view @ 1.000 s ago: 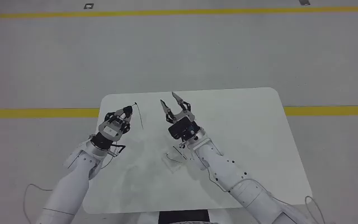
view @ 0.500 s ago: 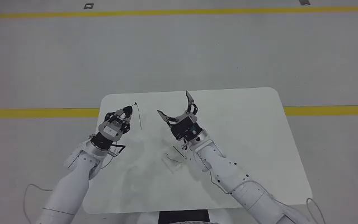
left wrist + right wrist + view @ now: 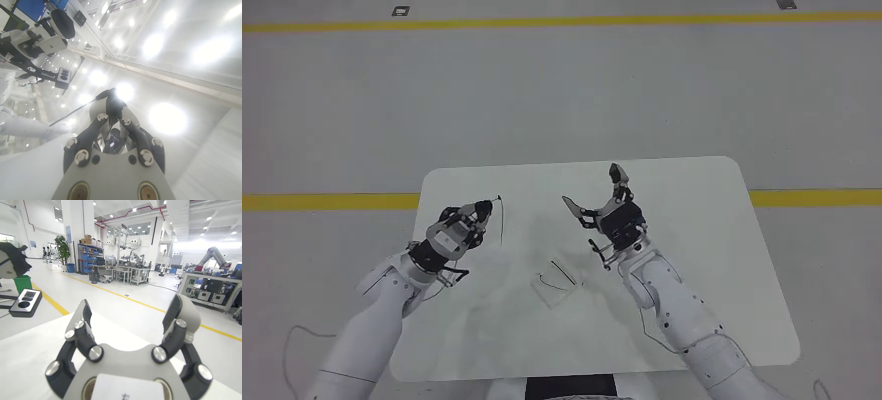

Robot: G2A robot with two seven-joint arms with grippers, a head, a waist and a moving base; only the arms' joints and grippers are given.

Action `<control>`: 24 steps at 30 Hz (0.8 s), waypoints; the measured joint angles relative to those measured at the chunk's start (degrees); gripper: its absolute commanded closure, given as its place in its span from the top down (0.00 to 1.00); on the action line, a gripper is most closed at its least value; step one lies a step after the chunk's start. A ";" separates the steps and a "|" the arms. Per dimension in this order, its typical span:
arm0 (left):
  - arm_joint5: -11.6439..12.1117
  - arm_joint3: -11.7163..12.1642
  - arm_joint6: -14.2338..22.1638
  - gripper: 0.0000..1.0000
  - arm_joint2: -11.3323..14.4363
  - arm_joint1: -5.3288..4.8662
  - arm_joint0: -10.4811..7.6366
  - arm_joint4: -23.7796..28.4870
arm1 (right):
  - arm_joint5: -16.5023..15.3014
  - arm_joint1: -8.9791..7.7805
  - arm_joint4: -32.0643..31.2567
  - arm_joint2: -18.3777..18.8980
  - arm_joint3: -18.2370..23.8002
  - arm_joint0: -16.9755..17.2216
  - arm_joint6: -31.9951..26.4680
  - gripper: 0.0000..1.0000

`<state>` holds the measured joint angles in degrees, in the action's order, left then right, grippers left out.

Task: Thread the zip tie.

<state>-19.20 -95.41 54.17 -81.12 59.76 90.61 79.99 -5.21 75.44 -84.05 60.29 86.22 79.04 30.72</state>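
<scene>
While your left gripper (image 3: 480, 211) is closed on the zip tie (image 3: 502, 220), pinching it close to its far end, the thing to watch is the free length of the strap. From above, it runs nearly straight along the depth of the table (image 3: 712, 200), from the pinch back toward the robot and leaning a little to the right. The left wrist view shows it held up in the air, with the thin tip pointing back toward the robot. Your right gripper (image 3: 589, 184) sits to the right of the strap and well apart from it, at about the same depth as the pinched end. Its jaws are spread wide and hold nothing, and its fingers point away from the robot, not at the tie. So the tie lies to the left of the open jaws, and its long axis runs roughly parallel to the line of those fingers. You will probably have to swing the right wrist leftward and turn it so the jaws close across the strap near the loose tip. I cannot make out the head's slot, so check it before you aim the tip. A small clear packet (image 3: 547, 287) lies on the table between the arms, nearer the robot.
</scene>
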 measured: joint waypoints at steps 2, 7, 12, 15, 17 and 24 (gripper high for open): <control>-0.32 -0.08 0.53 0.00 0.46 -0.03 -0.20 -0.68 | -1.55 -0.42 0.28 1.60 1.36 1.22 -0.41 1.00; -0.28 -0.15 1.16 0.00 2.24 -0.25 -0.23 0.08 | -3.80 -0.80 1.98 3.24 3.78 3.11 -0.64 1.00; -0.28 -0.14 1.16 0.00 2.34 -0.45 -0.29 -0.06 | -3.70 -0.79 1.93 3.20 3.71 3.06 -0.63 1.00; -0.26 -0.30 0.94 0.00 2.43 -0.44 -0.33 -0.19 | -3.70 -0.79 1.93 3.20 3.71 3.06 -0.63 1.00; -0.27 -0.92 0.77 0.00 3.20 -0.49 -0.28 -0.80 | -3.70 -0.79 1.93 3.20 3.71 3.06 -0.63 1.00; -0.28 -1.09 2.04 0.00 4.38 -0.95 0.18 -1.10 | -3.71 -0.79 1.93 3.20 3.72 3.06 -0.63 1.00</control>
<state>-19.48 -96.51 56.21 -76.75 58.80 90.79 78.89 -8.92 74.65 -82.11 63.50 89.93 82.10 30.09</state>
